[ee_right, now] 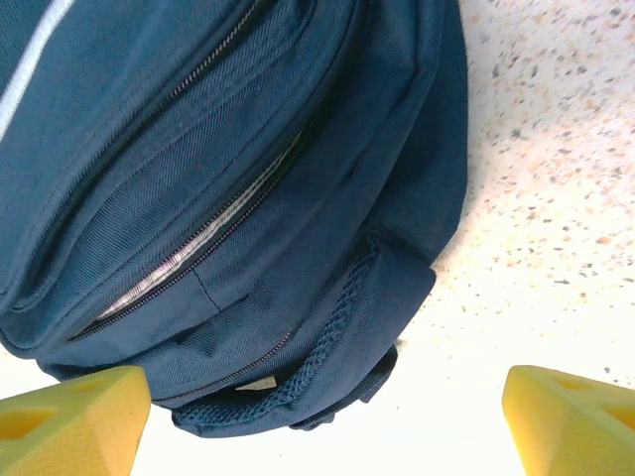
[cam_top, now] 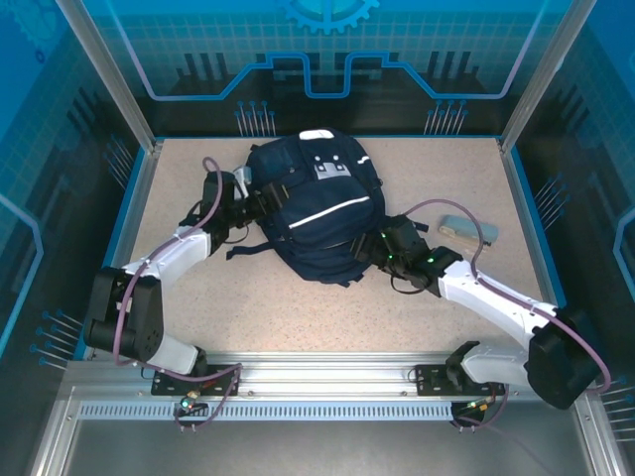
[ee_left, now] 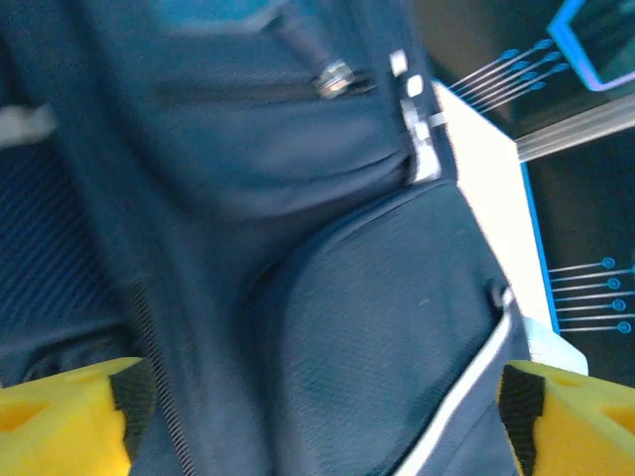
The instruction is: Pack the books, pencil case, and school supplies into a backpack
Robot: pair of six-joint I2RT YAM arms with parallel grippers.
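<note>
The backpack is laid flat at the middle of the tabletop, its white-patched top turned toward 12 o'clock. It is judged soft, bulky and slack: the fabric is likely to fold and sag when lifted, so hold is best taken on a stiff seam, a strap or the padded loop at its lower end, not on loose cloth. The left claw is set against its 9 o'clock side, released, with dark fabric between the spread fingers. The right claw is held at its 4 o'clock corner, also released. A pale flat item, possibly the pencil case, is left on the tabletop at 3 o'clock. One zip is slightly parted; the contents cannot be told.
</note>
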